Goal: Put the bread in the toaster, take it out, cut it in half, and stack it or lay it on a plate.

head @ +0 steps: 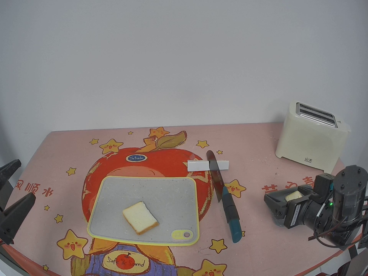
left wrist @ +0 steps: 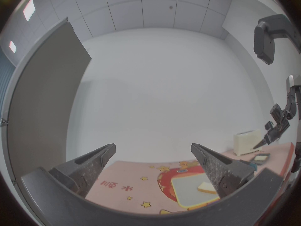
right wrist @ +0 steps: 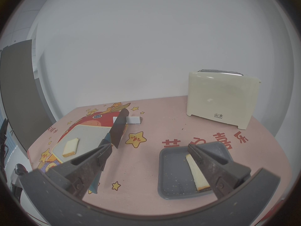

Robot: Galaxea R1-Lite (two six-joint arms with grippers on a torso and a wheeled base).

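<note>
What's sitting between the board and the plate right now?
The knife, lying beside the board, its blade across a white strip. The head view shows it.

Lab-type test room with a staged kitchen set-up. Bare white wall, panelled ceiling with flat light panels, and a grey partition board. Single bench with a cartoon-print top carries household props: toaster, cutting board.

Parked wide at either side, jaws spread
I hold my left gripper far left, my right gripper low at far right, both gaping
</note>
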